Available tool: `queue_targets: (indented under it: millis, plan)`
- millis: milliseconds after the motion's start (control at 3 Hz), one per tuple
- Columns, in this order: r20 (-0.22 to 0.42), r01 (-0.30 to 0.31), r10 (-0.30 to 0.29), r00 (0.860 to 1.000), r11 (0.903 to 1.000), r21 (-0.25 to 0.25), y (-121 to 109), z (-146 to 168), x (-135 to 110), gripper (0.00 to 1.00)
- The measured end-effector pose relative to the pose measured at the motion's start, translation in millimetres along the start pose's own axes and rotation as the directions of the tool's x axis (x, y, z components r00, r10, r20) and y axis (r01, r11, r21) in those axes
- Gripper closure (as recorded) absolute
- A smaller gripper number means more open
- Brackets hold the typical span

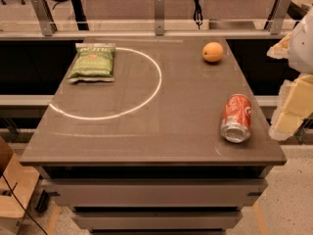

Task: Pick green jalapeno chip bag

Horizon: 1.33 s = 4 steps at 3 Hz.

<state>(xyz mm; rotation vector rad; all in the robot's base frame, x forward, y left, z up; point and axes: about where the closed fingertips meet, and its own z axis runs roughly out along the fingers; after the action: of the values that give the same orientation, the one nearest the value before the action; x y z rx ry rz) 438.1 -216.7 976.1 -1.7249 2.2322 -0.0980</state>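
approach step: my gripper (pixel 293 106) sat at right edge, open or closed i couldn't tell. green jalapeno chip bag (pixel 93 61) lay upper left, needing a long reach.

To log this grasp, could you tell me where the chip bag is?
Camera view: chip bag lies far left on the table, at the white ring, opposite the orange; gripper hangs off the right edge.

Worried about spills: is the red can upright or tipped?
Tipped: the red can lies on its side. The gripper hangs right of the table.
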Motion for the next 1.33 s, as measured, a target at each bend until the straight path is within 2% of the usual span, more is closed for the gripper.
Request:
queue_targets:
  millis: [333, 667, 1000, 1333]
  plan:
    - [0.0, 0.0, 0.0, 1.0, 1.0, 0.0, 0.0, 0.0, 0.0, 0.0]
    - [0.049, 0.008, -0.008, 0.999, 0.9999, 0.011, -2.4, -1.1, -8.6, 0.0]
    - [0.139, 0.066, -0.066, 0.988, 0.9978, 0.007, -9.6, 6.4, -44.6, 0.0]
    - [0.224, 0.16, -0.152, 0.963, 0.987, -0.016, -16.8, 21.2, -95.3, 0.0]
